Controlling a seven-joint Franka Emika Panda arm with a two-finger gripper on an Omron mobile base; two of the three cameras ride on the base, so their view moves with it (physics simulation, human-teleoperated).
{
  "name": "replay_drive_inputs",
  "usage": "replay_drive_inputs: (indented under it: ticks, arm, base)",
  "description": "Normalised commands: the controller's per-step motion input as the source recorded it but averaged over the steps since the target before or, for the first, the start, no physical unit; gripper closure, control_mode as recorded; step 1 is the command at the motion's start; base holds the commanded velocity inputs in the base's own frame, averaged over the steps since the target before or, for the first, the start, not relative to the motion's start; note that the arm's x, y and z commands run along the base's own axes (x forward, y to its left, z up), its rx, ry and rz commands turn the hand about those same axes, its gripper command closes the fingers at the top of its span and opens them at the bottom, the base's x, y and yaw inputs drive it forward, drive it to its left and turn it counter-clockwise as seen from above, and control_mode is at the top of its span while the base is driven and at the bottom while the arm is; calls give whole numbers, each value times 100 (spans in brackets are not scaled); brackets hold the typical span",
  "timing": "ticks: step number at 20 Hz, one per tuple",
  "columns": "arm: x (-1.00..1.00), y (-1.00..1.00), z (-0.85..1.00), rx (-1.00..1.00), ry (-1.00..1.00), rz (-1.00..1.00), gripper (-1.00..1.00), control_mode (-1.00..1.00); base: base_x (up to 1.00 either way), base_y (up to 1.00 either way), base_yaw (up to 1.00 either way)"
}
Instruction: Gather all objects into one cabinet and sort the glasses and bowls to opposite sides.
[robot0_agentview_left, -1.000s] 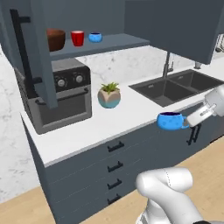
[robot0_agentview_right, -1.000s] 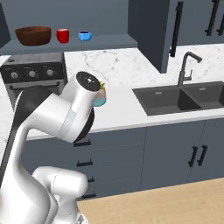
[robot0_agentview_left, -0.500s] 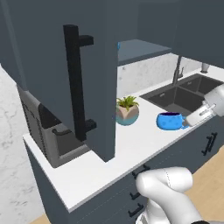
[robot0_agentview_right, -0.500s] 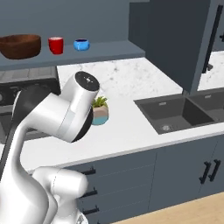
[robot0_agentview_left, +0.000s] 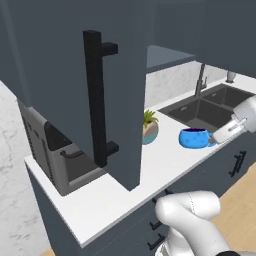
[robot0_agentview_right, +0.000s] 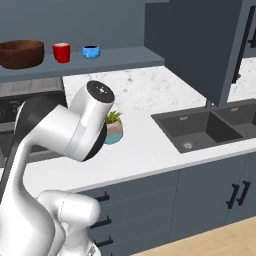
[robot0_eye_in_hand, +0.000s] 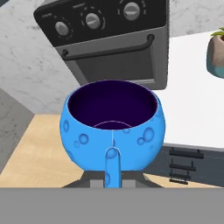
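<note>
Gripper clamped on blue mug handle, held above counter edge. Watch open cabinet door btwn you & shelf: swing risks clipping it.

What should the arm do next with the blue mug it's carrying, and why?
Probably lift and carry the blue mug toward the open cabinet shelf. The gripper holds it at counter height in front of the drawers, while the wooden bowl, red cup and another small blue mug already sit on that shelf above.
</note>
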Motion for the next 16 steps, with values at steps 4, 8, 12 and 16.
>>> replay_drive_inputs:
  ticks: [4,8,12,16]
  arm:
    - [0,0,0,0,0,0,100,100]
    - [0,0,0,0,0,0,100,100]
    - [0,0,0,0,0,0,100,100]
    - [0,0,0,0,0,0,100,100]
  base:
    - [71,9,-18]
    - [53,10,-8]
    - [48,0,-3]
    - [43,0,-3]
